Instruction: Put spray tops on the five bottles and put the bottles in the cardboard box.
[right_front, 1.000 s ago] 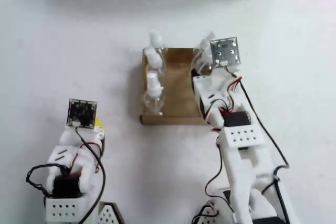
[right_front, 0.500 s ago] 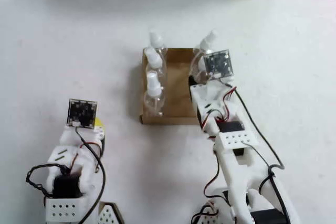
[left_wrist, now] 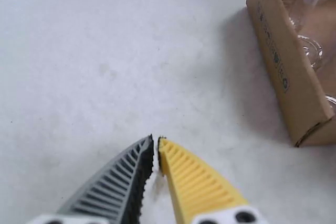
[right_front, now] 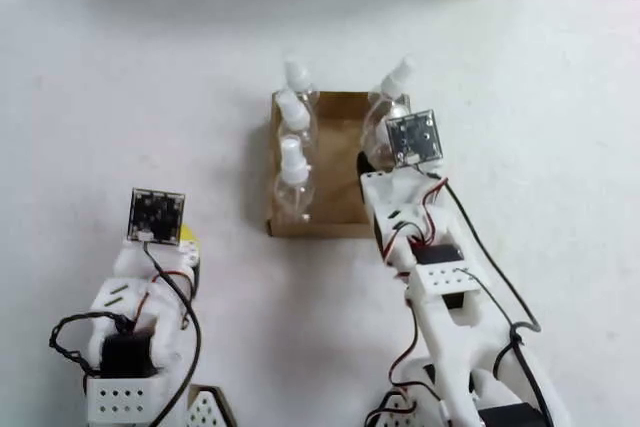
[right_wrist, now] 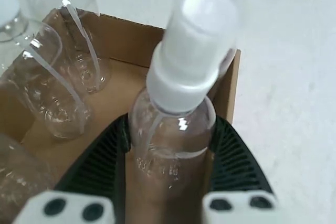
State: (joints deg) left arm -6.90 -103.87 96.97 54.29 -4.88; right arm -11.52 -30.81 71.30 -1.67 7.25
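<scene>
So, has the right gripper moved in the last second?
Yes. In the high view the right gripper has pulled back along the cardboard box, from the box's far edge toward its near edge.

— Anything legible on my feeds?
— Just one line of small dark print [left_wrist: 272,51] and symbols on the side wall of the brown cardboard box [left_wrist: 291,103], seen from my left wrist camera. I can't read any of it.
</scene>
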